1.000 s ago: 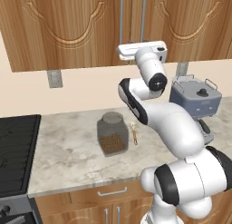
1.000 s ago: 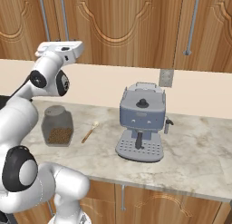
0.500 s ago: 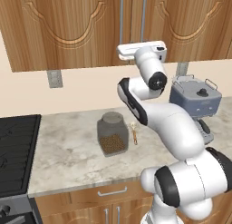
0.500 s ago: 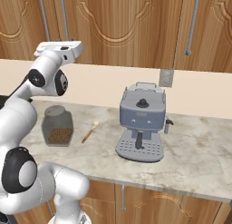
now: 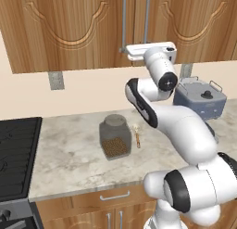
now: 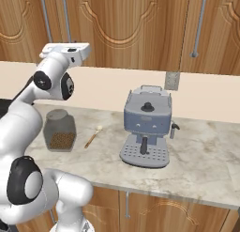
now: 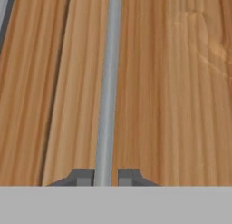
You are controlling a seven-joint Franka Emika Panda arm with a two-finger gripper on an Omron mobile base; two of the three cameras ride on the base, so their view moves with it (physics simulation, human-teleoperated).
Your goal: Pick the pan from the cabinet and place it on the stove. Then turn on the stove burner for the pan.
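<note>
Two fingertips: gripper (image 7: 106, 177) is pinched on bar handle (image 7: 108, 82), bottom centre.
Cabinet (image 5: 69, 28): doors seen shut, upper frame.
Advice: pull should be kept straight, grip held low.

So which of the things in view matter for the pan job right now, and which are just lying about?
In play:
- cabinet, doors shut
- cabinet handle, end effector closed around it
- stove

Lying about:
- jar
- wooden spoon
- coffee machine
- wall outlets
</note>
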